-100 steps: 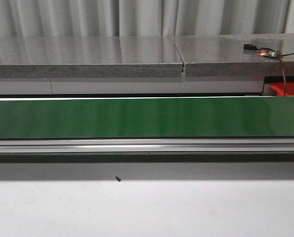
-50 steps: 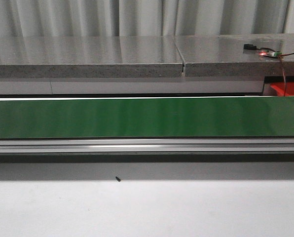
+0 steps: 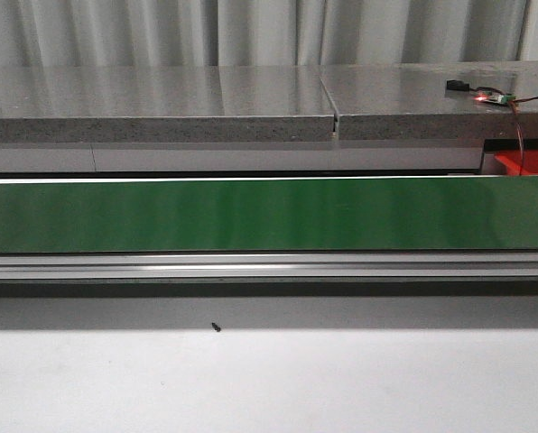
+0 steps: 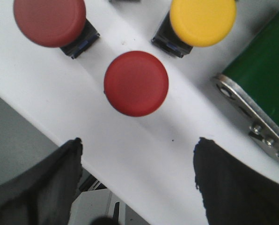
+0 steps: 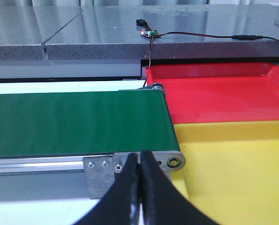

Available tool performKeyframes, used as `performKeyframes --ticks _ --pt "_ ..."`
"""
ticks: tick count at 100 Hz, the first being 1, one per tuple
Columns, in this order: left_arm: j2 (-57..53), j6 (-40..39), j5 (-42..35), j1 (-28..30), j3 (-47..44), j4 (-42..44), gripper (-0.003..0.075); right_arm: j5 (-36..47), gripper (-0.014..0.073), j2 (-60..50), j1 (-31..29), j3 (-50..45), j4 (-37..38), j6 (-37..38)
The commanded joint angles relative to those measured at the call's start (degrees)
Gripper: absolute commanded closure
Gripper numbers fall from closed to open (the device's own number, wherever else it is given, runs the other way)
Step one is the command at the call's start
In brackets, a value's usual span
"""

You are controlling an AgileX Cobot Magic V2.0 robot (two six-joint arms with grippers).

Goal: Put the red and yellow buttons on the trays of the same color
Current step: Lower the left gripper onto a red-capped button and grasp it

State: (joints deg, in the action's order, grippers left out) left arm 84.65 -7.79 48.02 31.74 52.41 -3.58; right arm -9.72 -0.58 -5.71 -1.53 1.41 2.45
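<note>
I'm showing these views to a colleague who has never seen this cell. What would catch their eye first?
Most likely the long green belt running across the front view. In the left wrist view, two red buttons and a yellow button sit on a white surface ahead of the open left gripper. In the right wrist view, a red tray and a yellow tray lie side by side at the belt's end, beyond the shut right gripper.
</note>
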Motion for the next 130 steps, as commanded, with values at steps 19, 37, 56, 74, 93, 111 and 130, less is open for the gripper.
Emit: performKeyframes --ticks 19,37,56,74,93,111,130 --pt "3.04 -0.8 -6.97 0.23 1.67 -1.05 0.0246 4.62 0.0661 -1.19 0.0 0.75 0.05 -0.28" --pt "5.04 -0.8 -11.05 0.23 1.67 -1.05 0.0248 4.62 0.0661 -1.19 0.0 0.75 0.05 -0.28" --pt "5.39 -0.8 -14.67 0.23 1.67 -1.39 0.0344 4.62 0.0661 -1.19 0.0 0.75 0.05 -0.28" --pt "5.39 -0.8 -14.66 0.23 1.67 -1.39 0.0463 4.62 0.0661 -1.19 0.0 0.75 0.05 -0.28" --pt "5.0 -0.8 -13.86 0.23 1.67 -1.39 0.0489 4.62 0.0661 -1.19 0.0 0.75 0.05 -0.28" --pt "0.5 -0.7 -9.35 0.23 1.67 -1.39 0.0489 4.62 0.0661 -1.19 0.0 0.75 0.05 -0.28" --pt "-8.37 -0.7 -8.79 0.23 1.67 -1.6 0.0489 4.62 0.0661 -1.19 0.0 0.75 0.05 -0.28"
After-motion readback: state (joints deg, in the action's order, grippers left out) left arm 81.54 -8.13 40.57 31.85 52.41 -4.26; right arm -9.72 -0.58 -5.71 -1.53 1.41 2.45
